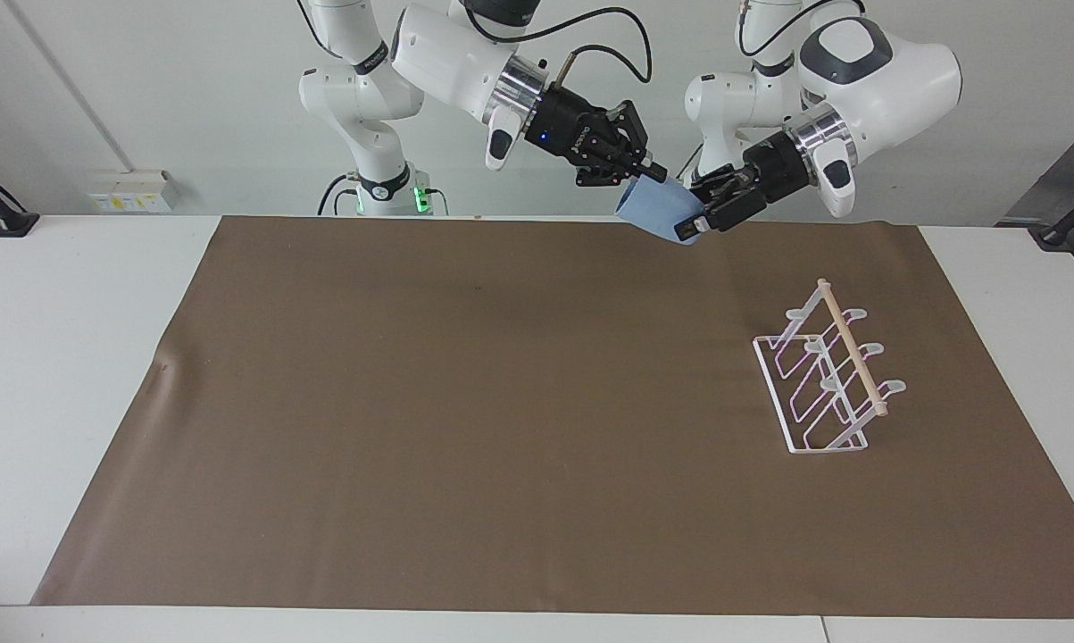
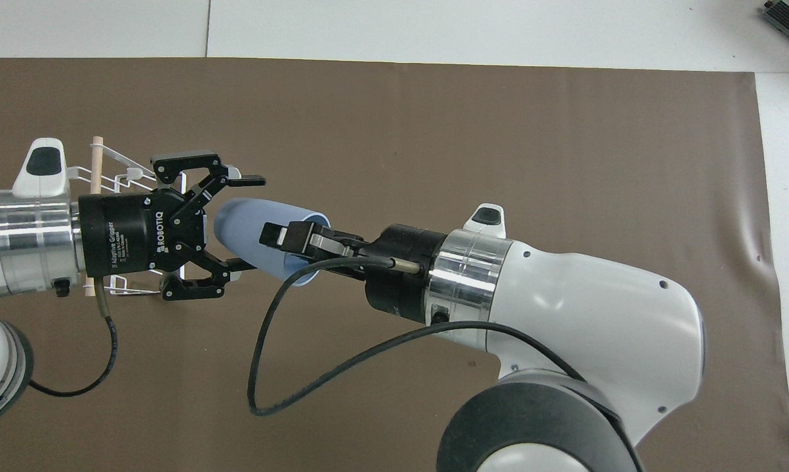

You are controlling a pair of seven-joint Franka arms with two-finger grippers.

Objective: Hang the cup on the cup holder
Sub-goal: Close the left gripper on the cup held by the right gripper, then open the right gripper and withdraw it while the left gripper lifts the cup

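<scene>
Right pincer [image 1: 651,170] grips the light-blue cup [image 1: 660,209] by its rim; the spread left pincer [image 1: 699,214] flanks its base.

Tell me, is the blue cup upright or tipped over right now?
Tipped on its side in the air: the cup points its narrow base at the open left gripper, while the right gripper pinches its rim.

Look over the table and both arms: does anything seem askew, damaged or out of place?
Nothing stands out. The cup holder stands upright on the brown mat, undamaged. The cup lies sideways in the air, pinched at its rim by the right gripper, with the open left gripper around its base.
</scene>
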